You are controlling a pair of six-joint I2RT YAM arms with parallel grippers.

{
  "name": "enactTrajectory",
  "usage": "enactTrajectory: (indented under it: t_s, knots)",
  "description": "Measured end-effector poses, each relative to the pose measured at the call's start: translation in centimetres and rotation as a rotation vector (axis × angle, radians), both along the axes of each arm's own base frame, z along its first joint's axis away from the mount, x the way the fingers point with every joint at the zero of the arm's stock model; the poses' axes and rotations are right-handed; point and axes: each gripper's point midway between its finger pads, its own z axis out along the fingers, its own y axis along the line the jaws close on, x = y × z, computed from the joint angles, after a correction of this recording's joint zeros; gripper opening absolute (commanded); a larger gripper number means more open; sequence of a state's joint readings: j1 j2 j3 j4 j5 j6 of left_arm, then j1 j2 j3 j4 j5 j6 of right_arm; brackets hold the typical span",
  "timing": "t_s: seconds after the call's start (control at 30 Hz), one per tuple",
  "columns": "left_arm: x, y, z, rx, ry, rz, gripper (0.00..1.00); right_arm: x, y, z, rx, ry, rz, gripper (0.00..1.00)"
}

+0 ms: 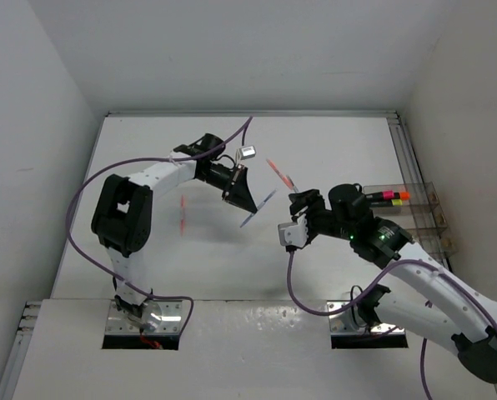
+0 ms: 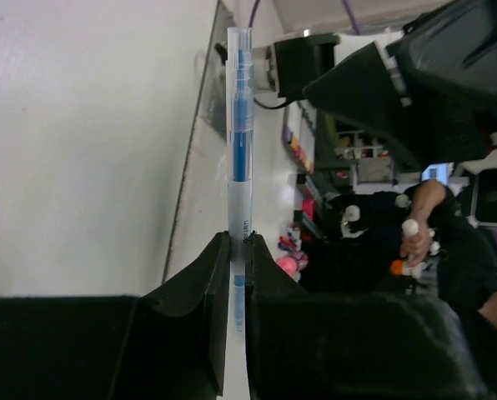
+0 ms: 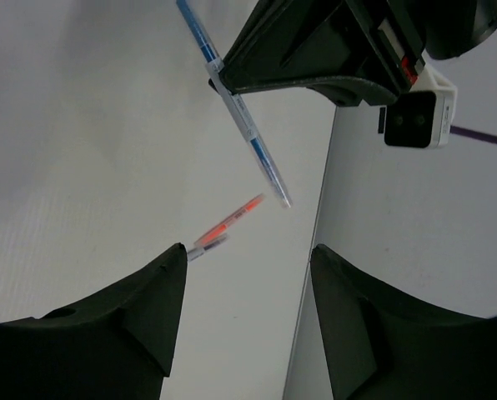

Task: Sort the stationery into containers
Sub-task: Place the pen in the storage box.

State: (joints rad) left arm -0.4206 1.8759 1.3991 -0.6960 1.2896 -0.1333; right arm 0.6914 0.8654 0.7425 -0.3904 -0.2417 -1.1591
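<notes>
My left gripper (image 1: 247, 200) is shut on a thin blue pen (image 1: 258, 209) and holds it above the table; the pen (image 2: 238, 142) sticks out straight between the fingertips in the left wrist view. My right gripper (image 1: 295, 214) is open and empty, a short way right of the pen's tip. In the right wrist view the held blue pen (image 3: 240, 117) hangs ahead of my open right gripper (image 3: 248, 258). Clear containers (image 1: 415, 218) stand at the right edge; the far one holds highlighters (image 1: 389, 197) with pink, yellow and orange ends.
A red pen (image 1: 280, 175) lies behind the grippers. Another red pen (image 1: 183, 215) lies at the left; the right wrist view shows the first one. A small grey camera is mounted on the left gripper. White walls enclose the table.
</notes>
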Motion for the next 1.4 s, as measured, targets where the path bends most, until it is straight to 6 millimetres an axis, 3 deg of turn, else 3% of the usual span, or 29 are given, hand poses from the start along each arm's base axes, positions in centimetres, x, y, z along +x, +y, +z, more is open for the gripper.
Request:
enactTrajectory:
  t_s: [0.3,0.5,0.9,1.03,1.2,1.23,1.27,1.3,1.33,1.4]
  knots:
    - [-1.9,-0.7,1.5,-0.094,0.104,-0.032,0.00,0.3,2.6,-0.8,-0.055,-0.070,0.114,0.59]
    - [-1.8,-0.9,2.1,-0.119,0.112,-0.042,0.00,0.2,3.5,-2.4,-0.084,-0.075,0.174,0.54]
    - [-2.6,-1.5,2.4,-0.131,0.115,-0.074,0.00,0.1,5.4,-2.7,-0.088,-0.125,0.270,0.44]
    - [-2.7,-1.6,2.4,-0.131,0.116,-0.078,0.00,0.1,5.7,-2.6,-0.083,-0.147,0.287,0.31]
    - [-2.8,-1.7,2.4,-0.130,0.118,-0.082,0.01,0.1,6.1,-2.0,-0.070,-0.179,0.309,0.06]
    - [-2.8,-1.7,2.4,-0.130,0.120,-0.082,0.07,0.1,6.1,-2.0,-0.071,-0.179,0.310,0.03]
    - [-2.8,-1.6,2.4,-0.128,0.124,-0.080,0.26,0.1,6.1,-2.0,-0.071,-0.179,0.311,0.01]
    - [-2.8,-1.6,2.4,-0.128,0.124,-0.080,0.38,0.1,6.1,-2.0,-0.071,-0.177,0.311,0.00]
    - [-2.8,-1.6,2.5,-0.131,0.124,-0.083,0.55,0.0,6.2,-2.0,-0.068,-0.174,0.313,0.00]
    - [-2.8,-1.7,2.5,-0.142,0.106,-0.090,1.00,-0.1,6.2,-2.1,-0.061,-0.166,0.317,0.00]
